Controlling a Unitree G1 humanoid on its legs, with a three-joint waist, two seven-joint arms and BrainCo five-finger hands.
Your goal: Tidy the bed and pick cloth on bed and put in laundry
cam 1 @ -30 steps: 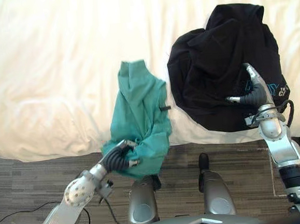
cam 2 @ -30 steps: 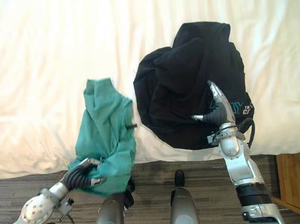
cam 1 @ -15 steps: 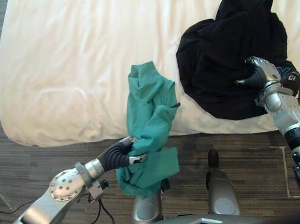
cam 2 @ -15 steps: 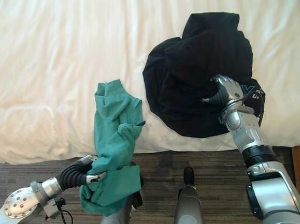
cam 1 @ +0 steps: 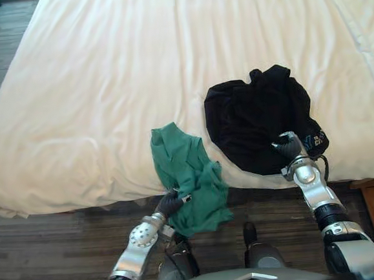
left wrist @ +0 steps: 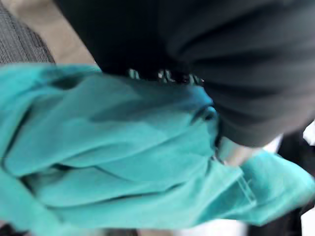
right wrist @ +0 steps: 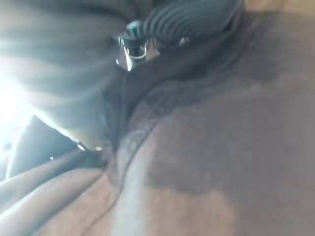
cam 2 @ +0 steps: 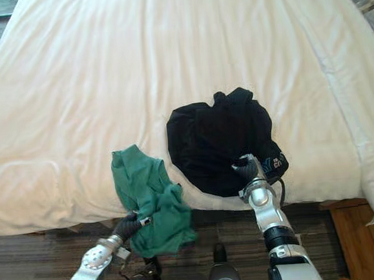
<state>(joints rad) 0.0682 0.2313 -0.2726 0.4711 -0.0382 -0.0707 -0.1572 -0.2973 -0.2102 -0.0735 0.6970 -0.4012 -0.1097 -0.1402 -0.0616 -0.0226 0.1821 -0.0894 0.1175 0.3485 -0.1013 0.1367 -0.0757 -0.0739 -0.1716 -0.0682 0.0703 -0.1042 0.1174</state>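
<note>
Left eye view: you were looking down on two cloths, with one hand at each.
Green cloth (cam 1: 184,172): it lay crumpled at the near edge of the bed (cam 1: 105,88), its lower part hanging over that edge above the floor (cam 1: 46,248).
Left hand (cam 1: 172,204): you had it below the edge at the hanging part, fingers curled into the fabric and clamped on a fold. In the left wrist view, green folds bunched right against the dark ribbed cover.
Black garment (cam 1: 253,112): it lay in a rounded heap on the sheet, just beside the green cloth on your robot's right, with its near rim close to the edge.
Right hand (cam 1: 291,150): you had it on the black garment's near rim. Whether it gripped or merely lay there could not be told, and the right wrist view gave dark fabric up close.
Bed: it was covered by a cream sheet with light wrinkles.
Floor: grey-brown planks ran along the bed's near side.
Count: one green cloth, one black garment, two hands, one bed.
</note>
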